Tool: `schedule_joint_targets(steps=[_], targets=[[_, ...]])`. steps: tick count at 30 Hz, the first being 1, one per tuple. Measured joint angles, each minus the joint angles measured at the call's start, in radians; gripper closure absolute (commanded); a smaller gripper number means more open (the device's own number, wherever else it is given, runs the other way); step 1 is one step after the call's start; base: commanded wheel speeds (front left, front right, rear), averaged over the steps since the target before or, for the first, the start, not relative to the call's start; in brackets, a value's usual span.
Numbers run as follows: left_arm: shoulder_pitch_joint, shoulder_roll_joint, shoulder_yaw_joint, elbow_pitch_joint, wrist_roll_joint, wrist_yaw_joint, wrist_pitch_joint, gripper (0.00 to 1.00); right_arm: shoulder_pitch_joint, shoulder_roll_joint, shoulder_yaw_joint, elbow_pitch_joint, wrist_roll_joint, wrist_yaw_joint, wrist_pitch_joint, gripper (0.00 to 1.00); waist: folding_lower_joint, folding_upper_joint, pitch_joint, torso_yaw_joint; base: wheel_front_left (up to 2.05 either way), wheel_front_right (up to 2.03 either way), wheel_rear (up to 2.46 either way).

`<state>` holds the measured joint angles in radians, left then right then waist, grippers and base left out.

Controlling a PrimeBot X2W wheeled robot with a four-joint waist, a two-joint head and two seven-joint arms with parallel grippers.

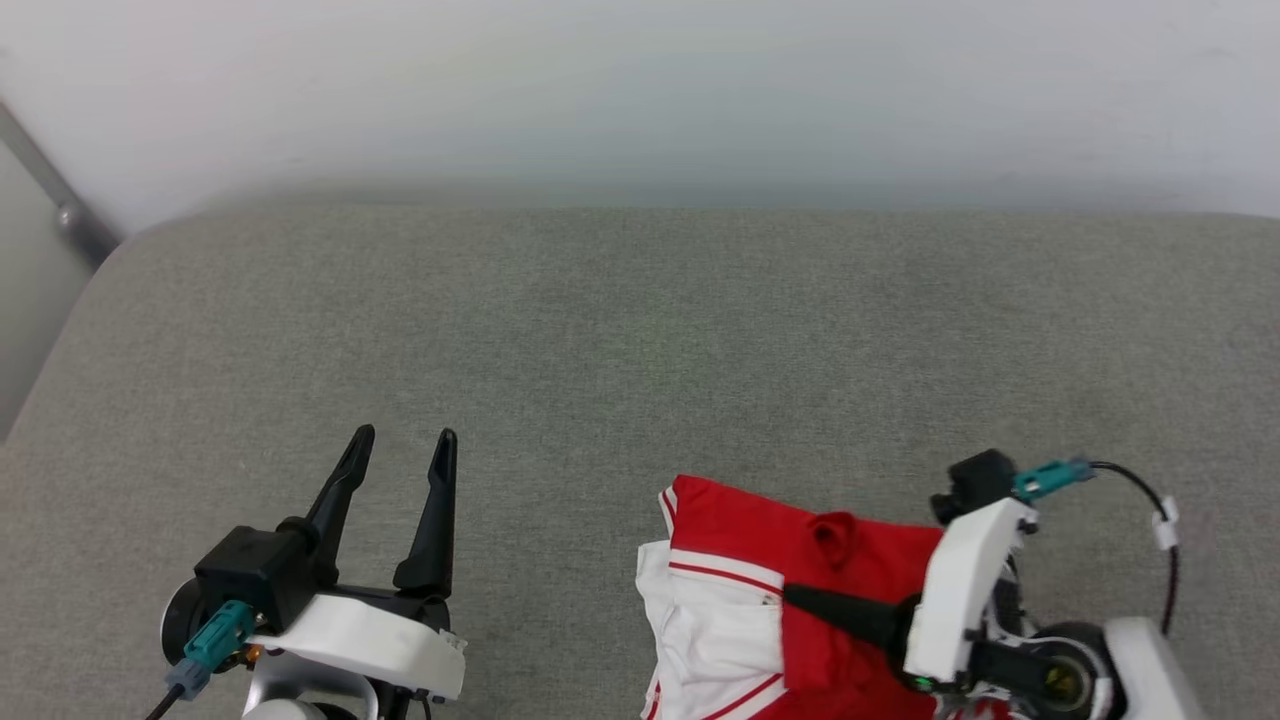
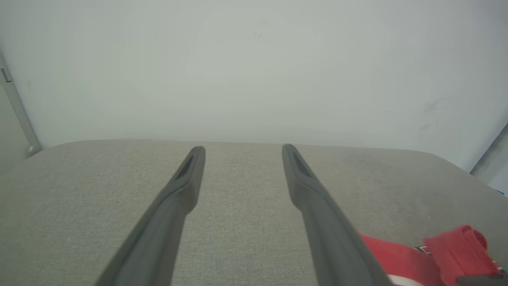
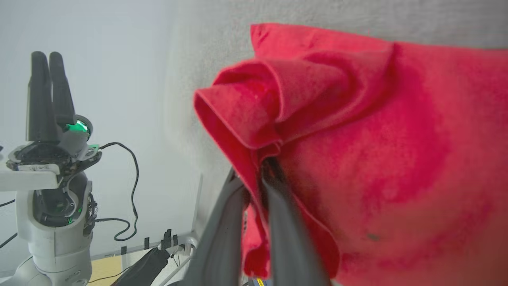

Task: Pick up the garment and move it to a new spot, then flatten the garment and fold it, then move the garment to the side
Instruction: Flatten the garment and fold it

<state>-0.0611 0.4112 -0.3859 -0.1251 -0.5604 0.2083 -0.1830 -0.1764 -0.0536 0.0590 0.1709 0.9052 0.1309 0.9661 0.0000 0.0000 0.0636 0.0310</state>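
Note:
The garment (image 1: 735,585), red with white sleeves and striped trim, lies bunched at the near right of the grey padded surface (image 1: 600,340). My right gripper (image 1: 792,598) reaches over it from the right and is shut on a fold of its red cloth. The right wrist view shows the two fingers (image 3: 278,206) pinching a raised red fold of the garment (image 3: 377,139). My left gripper (image 1: 405,437) stands open at the lower left, apart from the garment, nothing between its fingers. In the left wrist view, the left gripper (image 2: 243,149) is wide open and the garment (image 2: 401,258) lies at the lower right.
A white wall (image 1: 640,90) rises behind the surface's far edge. A metal post (image 1: 60,200) stands off the far left corner. The surface's corners are rounded. Cables (image 3: 127,190) and the left arm's body (image 3: 51,190) appear beyond the surface's near edge.

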Motion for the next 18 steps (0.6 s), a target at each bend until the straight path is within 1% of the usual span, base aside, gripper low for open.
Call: schedule_joint_targets(steps=[3,6,7,8,9,10,12,14,16,18], targets=[[-0.009,-0.003,-0.001,0.011,-0.006,-0.005,0.0,0.0,-0.021,0.003,0.114,0.046,0.053,0.0,-0.074,1.0,0.0,0.0,0.01,0.016,0.0,0.0,0.0],[-0.015,-0.005,-0.003,0.02,-0.008,-0.008,-0.002,0.0,-0.045,0.003,0.192,0.091,0.079,0.0,-0.149,1.0,0.0,0.0,0.017,0.029,0.0,0.0,0.0],[-0.017,-0.006,-0.002,0.022,-0.009,-0.009,-0.002,0.0,-0.054,0.003,0.217,0.105,0.088,0.0,-0.176,0.98,0.0,0.0,0.019,0.032,0.0,0.0,0.0],[-0.019,-0.006,-0.003,0.026,-0.013,-0.012,-0.004,0.0,-0.064,0.003,0.236,0.122,0.092,0.0,-0.196,0.65,0.0,0.0,0.021,0.035,0.0,0.0,0.0],[-0.02,-0.007,-0.002,0.03,-0.015,-0.012,-0.005,0.0,-0.072,0.003,0.252,0.14,0.085,0.0,-0.216,0.18,0.0,0.0,0.022,0.037,0.0,0.0,0.0],[-0.021,-0.007,-0.002,0.035,-0.016,-0.015,-0.005,0.0,-0.08,0.003,0.266,0.155,0.075,0.0,-0.24,0.0,0.0,0.0,0.023,0.039,0.0,0.0,0.0],[-0.021,-0.008,-0.002,0.042,-0.018,-0.015,-0.006,0.0,-0.094,0.002,0.29,0.17,0.065,0.0,-0.281,0.0,0.0,0.0,0.022,0.039,0.0,0.0,0.0],[-0.021,-0.01,-0.002,0.052,-0.024,-0.016,-0.012,0.0,-0.111,-0.012,0.328,0.167,0.063,0.0,-0.312,0.0,0.0,0.0,0.02,0.035,0.0,0.0,0.0],[-0.02,-0.01,-0.001,0.058,-0.025,-0.016,-0.014,0.0,-0.119,-0.044,0.358,0.145,0.058,0.0,-0.332,0.0,0.0,0.0,0.017,0.029,0.0,0.0,0.0],[-0.02,-0.011,-0.002,0.063,-0.025,-0.016,-0.015,0.0,-0.128,-0.095,0.381,0.11,0.021,0.0,-0.378,0.0,0.0,0.0,0.013,0.022,0.0,0.0,0.0]])
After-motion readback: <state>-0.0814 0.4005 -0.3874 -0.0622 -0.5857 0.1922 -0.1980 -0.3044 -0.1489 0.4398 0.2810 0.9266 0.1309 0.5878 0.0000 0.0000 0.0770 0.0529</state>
